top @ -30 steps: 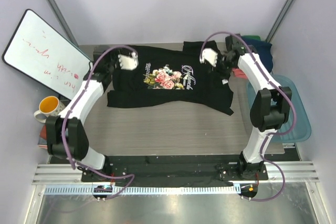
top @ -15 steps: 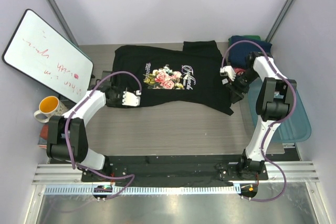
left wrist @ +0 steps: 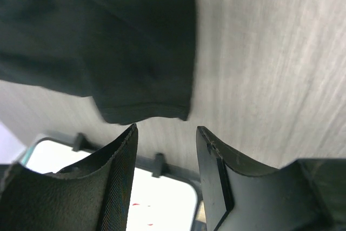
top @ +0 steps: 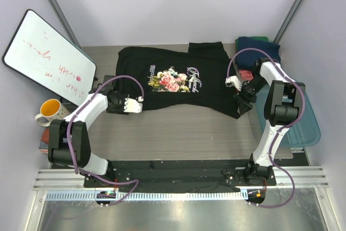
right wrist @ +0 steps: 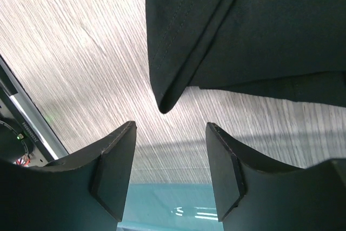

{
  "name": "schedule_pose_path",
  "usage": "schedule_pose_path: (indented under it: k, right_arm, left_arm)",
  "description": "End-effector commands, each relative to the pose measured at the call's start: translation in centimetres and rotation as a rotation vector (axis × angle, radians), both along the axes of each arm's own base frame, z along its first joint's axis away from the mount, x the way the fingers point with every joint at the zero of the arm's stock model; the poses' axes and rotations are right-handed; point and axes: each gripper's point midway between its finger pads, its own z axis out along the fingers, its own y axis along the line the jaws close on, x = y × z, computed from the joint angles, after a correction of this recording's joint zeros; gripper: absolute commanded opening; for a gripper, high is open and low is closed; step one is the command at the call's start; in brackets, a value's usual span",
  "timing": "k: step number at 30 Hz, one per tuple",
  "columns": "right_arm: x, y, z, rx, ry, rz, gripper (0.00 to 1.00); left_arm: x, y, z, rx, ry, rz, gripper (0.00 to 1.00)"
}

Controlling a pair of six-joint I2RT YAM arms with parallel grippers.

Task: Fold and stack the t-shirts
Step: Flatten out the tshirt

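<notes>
A black t-shirt [top: 178, 79] with a pink rose print and white lettering lies spread face up on the table. Low over its near left hem corner hangs my left gripper [top: 127, 105], open; in the left wrist view that corner [left wrist: 151, 113] lies just past the empty fingertips [left wrist: 130, 133]. At the shirt's right edge my right gripper [top: 239, 91] is also open. The pointed cloth corner [right wrist: 165, 104] sits just ahead of its bare fingers [right wrist: 127, 133]. More t-shirts, a navy one [top: 258, 44] and a strip of red one [top: 247, 74], are piled at the back right.
A translucent blue tub [top: 300, 120] stands at the right edge of the table and shows between the right fingers [right wrist: 167, 209]. A whiteboard [top: 46, 55] leans at the left, beyond the left fingers [left wrist: 135, 198]. A mug [top: 50, 111] stands below the whiteboard.
Both grippers have come from the shirt's far side toward me, the left to its near hem corner, the right to its near sleeve. The shirt itself lies as before.
</notes>
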Motion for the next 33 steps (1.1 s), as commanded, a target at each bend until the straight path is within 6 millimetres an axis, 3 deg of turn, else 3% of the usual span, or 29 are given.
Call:
schedule_pose_path:
  k: [1,8,17,22,28,33]
  right_arm:
    - [-1.8,-0.1,3.1,0.002,0.007,0.019,0.60]
    - [-1.1,0.2,3.6,0.016,-0.011,0.000,0.60]
    - [-1.1,0.3,4.1,0.021,-0.020,-0.005,0.60]
    - [-1.2,0.1,4.1,0.010,-0.019,-0.003,0.60]
    - [-1.0,-0.2,4.2,-0.007,-0.026,0.007,0.60]
    - [-0.5,-0.2,4.3,-0.004,-0.030,0.002,0.60]
  left_arm:
    - [-0.5,1.6,-1.1,0.047,-0.007,0.017,0.47]
    - [0.1,4.2,-3.7,0.101,-0.016,0.077,0.46]
    - [1.7,4.8,-6.4,0.099,0.018,0.123,0.42]
    - [1.7,4.5,-6.1,0.080,0.040,0.128,0.41]
    - [-0.5,3.4,-4.6,0.023,0.128,0.091,0.45]
    - [-0.5,3.1,-4.2,0.011,0.123,0.079,0.45]
